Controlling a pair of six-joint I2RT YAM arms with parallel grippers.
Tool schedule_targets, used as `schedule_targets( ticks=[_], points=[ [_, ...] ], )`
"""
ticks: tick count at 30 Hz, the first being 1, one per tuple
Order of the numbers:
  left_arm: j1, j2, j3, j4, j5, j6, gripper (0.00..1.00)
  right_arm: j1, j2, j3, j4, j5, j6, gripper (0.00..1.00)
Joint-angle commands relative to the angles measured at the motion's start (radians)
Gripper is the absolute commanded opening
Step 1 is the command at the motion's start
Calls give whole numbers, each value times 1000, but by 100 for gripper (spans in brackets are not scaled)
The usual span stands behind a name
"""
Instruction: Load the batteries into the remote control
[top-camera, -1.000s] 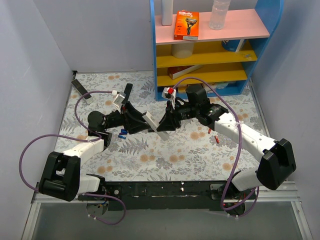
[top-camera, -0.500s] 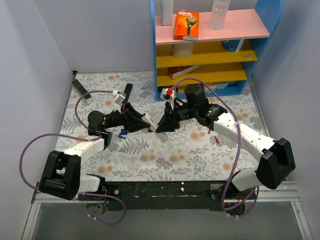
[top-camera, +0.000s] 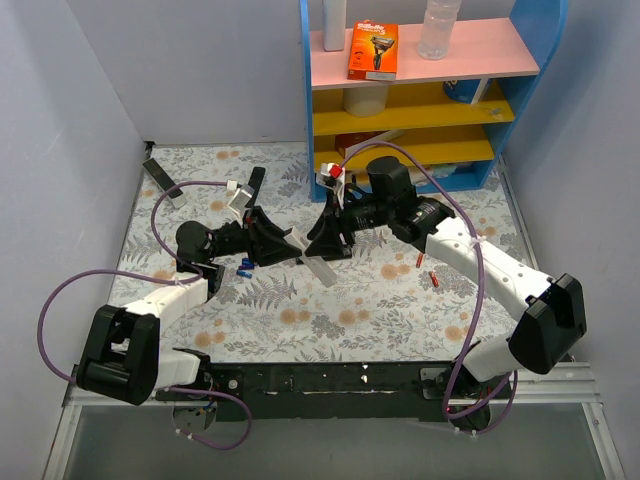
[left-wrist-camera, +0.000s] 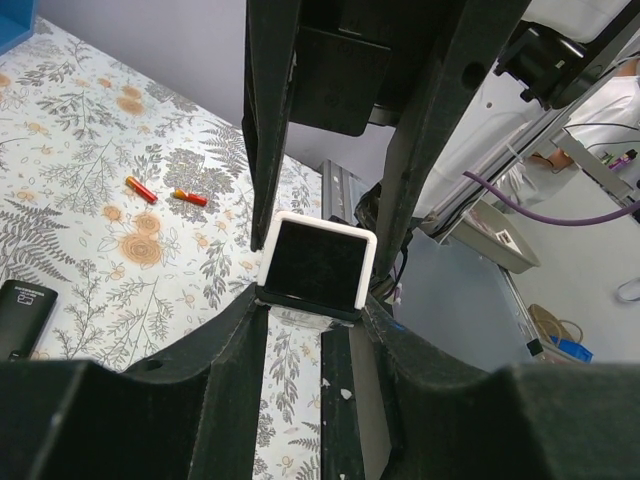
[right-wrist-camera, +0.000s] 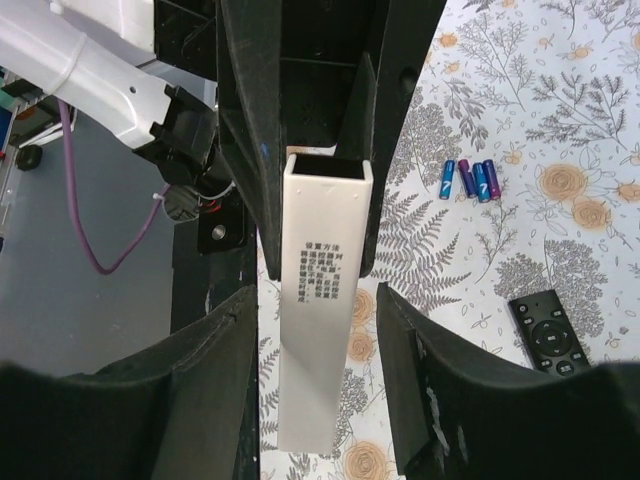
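The white remote (top-camera: 318, 268) is held above the table by my left gripper (top-camera: 289, 247), which is shut on its far end. In the left wrist view the remote's dark hollow end (left-wrist-camera: 318, 262) sits between my left gripper's fingertips (left-wrist-camera: 312, 302). In the right wrist view the remote (right-wrist-camera: 322, 330) shows small printed text. My right gripper (right-wrist-camera: 318, 300) is open around it, with a gap on each side. It also shows in the top view (top-camera: 323, 248). Two red batteries (top-camera: 427, 270) lie on the table to the right and also show in the left wrist view (left-wrist-camera: 165, 193).
Small blue cells (top-camera: 243, 268) lie by the left arm and show in the right wrist view (right-wrist-camera: 470, 180). A black remote (top-camera: 390, 272) lies near the red batteries, and others (top-camera: 160, 175) lie at the back left. A coloured shelf (top-camera: 400, 100) stands behind.
My right gripper has moved a little left and toward the back along the remote. The left gripper has kept hold of the remote almost in place.
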Motion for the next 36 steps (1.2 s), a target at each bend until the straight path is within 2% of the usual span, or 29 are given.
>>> schedule_targets(
  ticks=[1,4,10,17,20,28,36],
  points=[
    [-2,-42,1,-10,3,11,0,4,28,64,17,-24,-15,58],
    [-2,-44,6,-13,2,14,0,4,34,67,17,-26,-15,58],
    [-2,-45,10,-20,-9,14,0,2,38,66,15,-32,-15,50],
    [-2,-38,7,12,-82,-24,0,2,31,32,0,-58,-15,28],
    [-2,-30,10,58,-104,-57,0,4,23,17,-8,-65,-15,23],
    [18,-10,-10,199,-170,-146,0,1,-4,-43,-78,-75,-112,23],
    [35,-10,4,213,-168,-153,0,2,-29,-99,-150,-56,-166,23]
  ],
)
